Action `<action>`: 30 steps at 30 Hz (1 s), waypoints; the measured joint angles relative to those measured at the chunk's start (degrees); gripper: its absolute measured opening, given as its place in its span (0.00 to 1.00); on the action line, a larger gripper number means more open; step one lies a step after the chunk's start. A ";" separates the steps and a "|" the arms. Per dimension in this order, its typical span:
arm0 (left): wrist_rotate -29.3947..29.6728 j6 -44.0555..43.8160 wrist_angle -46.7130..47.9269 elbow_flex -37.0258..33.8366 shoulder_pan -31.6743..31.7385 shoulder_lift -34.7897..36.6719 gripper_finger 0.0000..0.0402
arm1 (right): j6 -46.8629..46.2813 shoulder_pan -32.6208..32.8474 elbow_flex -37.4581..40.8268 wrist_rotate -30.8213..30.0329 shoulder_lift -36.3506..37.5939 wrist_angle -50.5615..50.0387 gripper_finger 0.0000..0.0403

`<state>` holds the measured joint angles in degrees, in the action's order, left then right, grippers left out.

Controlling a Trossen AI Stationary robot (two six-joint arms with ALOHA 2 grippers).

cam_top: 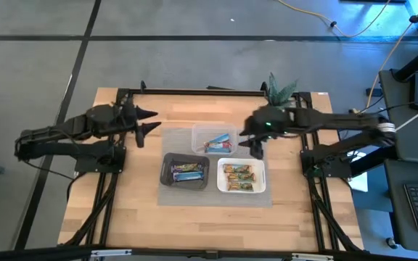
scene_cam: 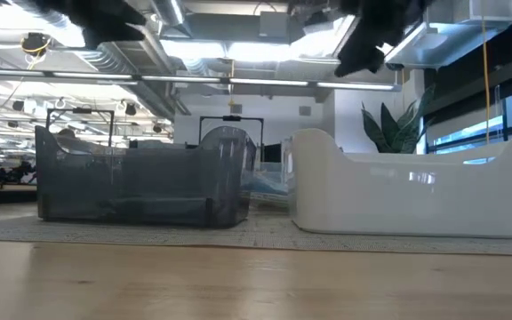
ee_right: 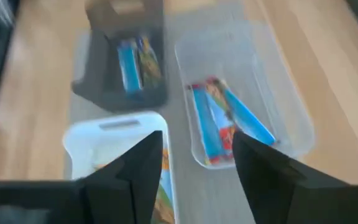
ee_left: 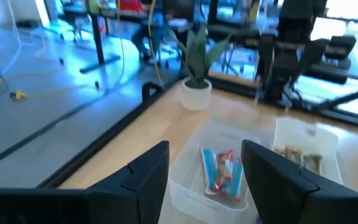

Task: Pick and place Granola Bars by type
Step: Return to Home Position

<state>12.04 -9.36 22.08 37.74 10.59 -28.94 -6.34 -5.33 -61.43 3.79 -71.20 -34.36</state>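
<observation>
The granola bars lie sorted in three trays on a grey mat. Bright blue bars (cam_top: 220,141) are in the clear tray (cam_top: 198,130), one blue and one greenish-brown bar in the black tray (cam_top: 167,174), and green, brown and orange bars (cam_top: 239,177) in the white tray (cam_top: 261,177). My left gripper (cam_top: 151,121) hovers open to the left of the clear tray; its wrist view shows the blue bars (ee_left: 221,171) ahead. My right gripper (cam_top: 252,141) hangs open just right of the clear tray, above the blue bars (ee_right: 219,121) and the white tray (ee_right: 114,134).
A small potted plant (cam_top: 280,90) stands at the far edge behind my right arm. The three trays sit close together mid-table on the mat (cam_top: 173,196). Bare wood lies along the near side (cam_top: 194,225) and on the left (cam_top: 100,196).
</observation>
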 joint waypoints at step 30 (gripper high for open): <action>1.79 -5.53 -7.58 -21.00 0.02 23.83 0.48 | -13.76 -0.22 51.06 2.29 39.12 54.06 0.49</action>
<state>13.82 -14.90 14.50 16.73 10.61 -5.10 -20.10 -5.55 -10.37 6.09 -32.08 19.71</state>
